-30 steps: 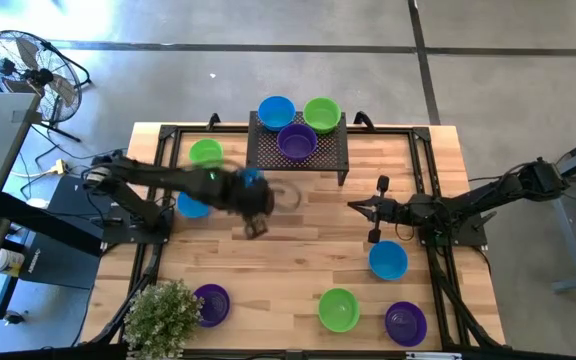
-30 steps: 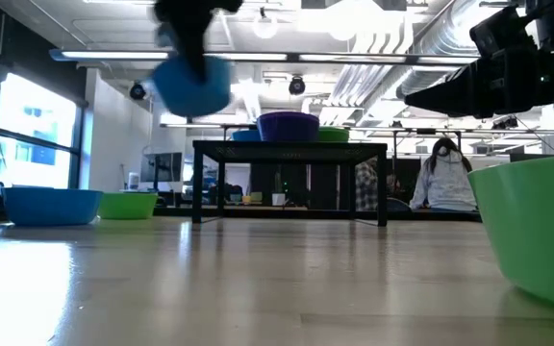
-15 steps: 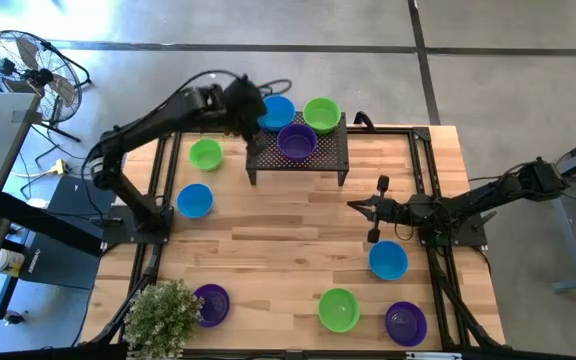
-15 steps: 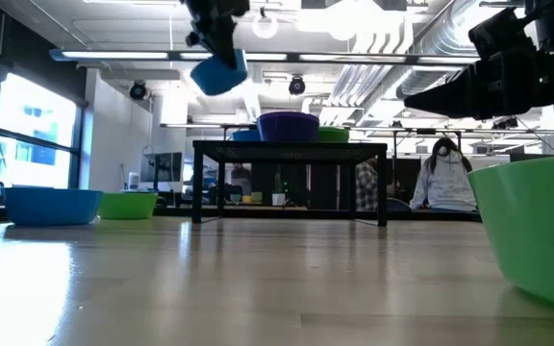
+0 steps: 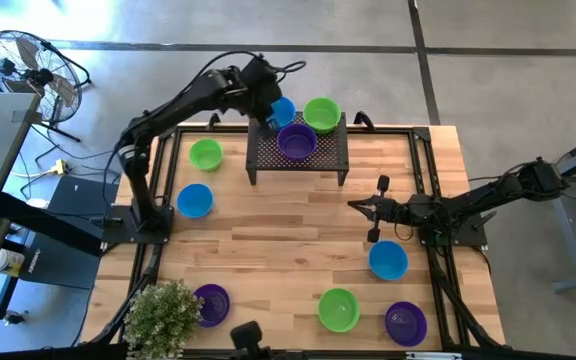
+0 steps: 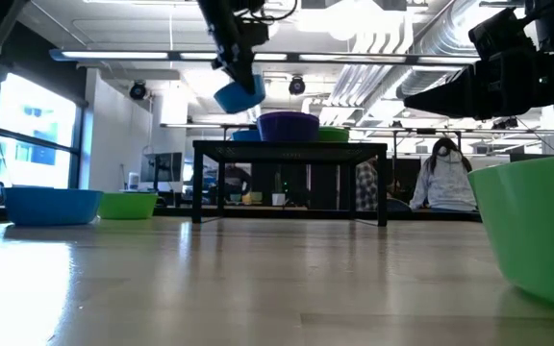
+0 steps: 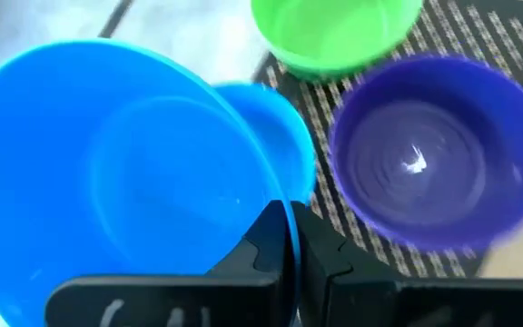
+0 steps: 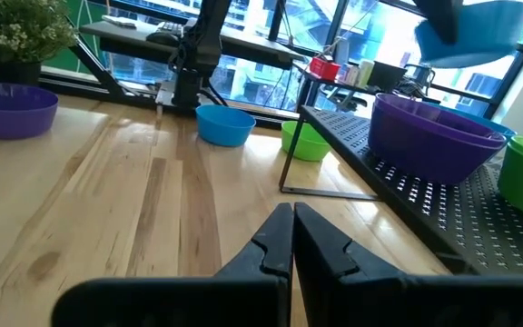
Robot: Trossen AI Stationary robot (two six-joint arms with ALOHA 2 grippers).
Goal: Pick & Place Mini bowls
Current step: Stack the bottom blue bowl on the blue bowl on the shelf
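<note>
Left gripper [image 7: 289, 238]: pinched on the rim of a blue bowl [image 7: 116, 182], held above the rack's [image 5: 318, 160] back-left corner. Bowl: likely light, stiff, slick plastic; thin rim is the natural hold. Right gripper [image 5: 353, 205]: shut, idle.

Small round plastic bowls in blue, green and purple, all one size. Blue held bowl [image 7: 107, 182] tilted in the air, rim pinched by the left tool [image 7: 289, 238], just above the blue rack bowl [image 5: 284, 106]. Beside that, on the black rack [image 5: 313, 157]: green rack bowl [image 5: 322, 113] and purple rack bowl [image 5: 297, 141], upright. On the tabletop [image 5: 288, 230], upright and apart: green bowl [image 5: 206, 153] and blue bowl [image 5: 195, 200] at left; purple bowl [image 5: 211, 303] by the near left corner; blue right bowl [image 5: 388, 260], green near bowl [image 5: 338, 309], purple near bowl [image 5: 405, 323] at right.
</note>
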